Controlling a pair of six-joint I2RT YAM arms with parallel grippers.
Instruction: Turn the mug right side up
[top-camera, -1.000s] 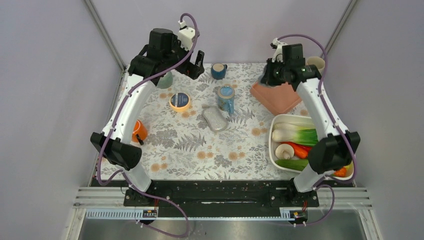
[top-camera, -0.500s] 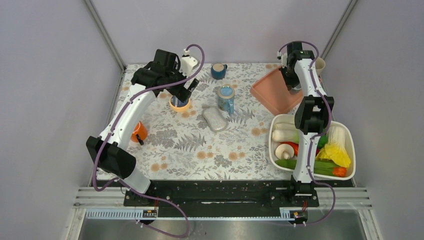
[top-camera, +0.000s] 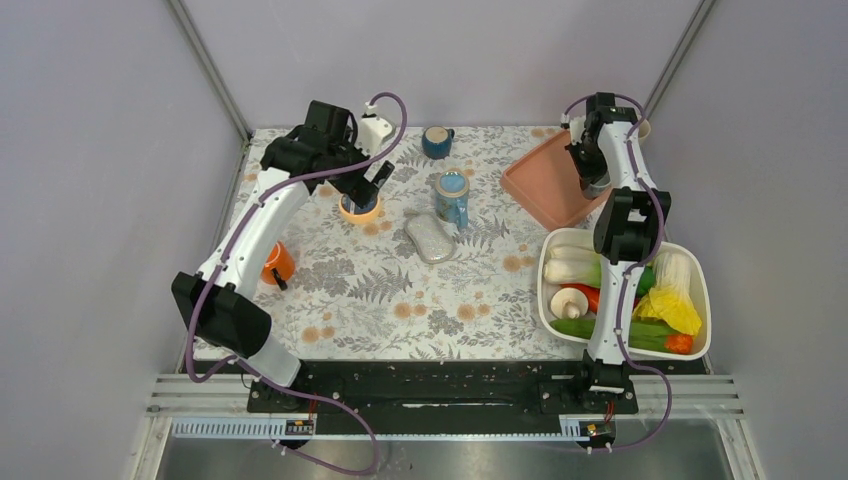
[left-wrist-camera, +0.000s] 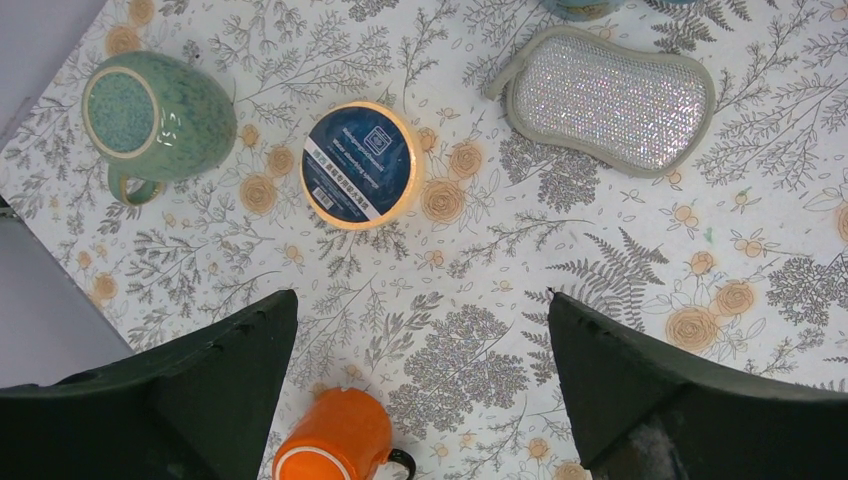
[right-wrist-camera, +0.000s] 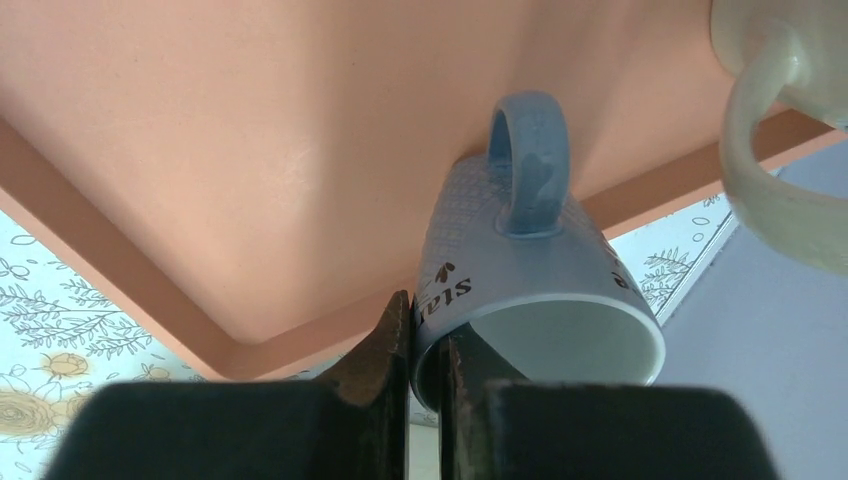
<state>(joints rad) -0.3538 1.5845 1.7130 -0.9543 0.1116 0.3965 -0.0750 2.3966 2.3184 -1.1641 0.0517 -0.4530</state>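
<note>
In the right wrist view my right gripper (right-wrist-camera: 428, 320) is shut on the rim of a pale blue mug (right-wrist-camera: 520, 250), with one finger inside the mouth and one outside. The mug has dark lettering. Its mouth faces the camera and its handle (right-wrist-camera: 528, 165) points away from my fingers. Its base end is over the floor of the pink tray (right-wrist-camera: 250, 150). In the top view my right gripper (top-camera: 592, 175) is at the tray's far right edge. My left gripper (left-wrist-camera: 420, 350) is open and empty, high above the cloth near the tape roll (top-camera: 358, 208).
A cream mug (right-wrist-camera: 790, 120) stands close right of the blue mug. The left wrist view shows a green mug (left-wrist-camera: 160, 115), the tape roll (left-wrist-camera: 362, 165), a sponge (left-wrist-camera: 610, 98) and an orange mug (left-wrist-camera: 335, 445). A dark blue mug (top-camera: 436, 141), a blue-lidded cup (top-camera: 452, 197) and a vegetable basket (top-camera: 700, 290) are also on the table.
My right arm swung to the tray's far right edge, then shifted slightly. My left arm came nearer and stopped over the tape roll.
</note>
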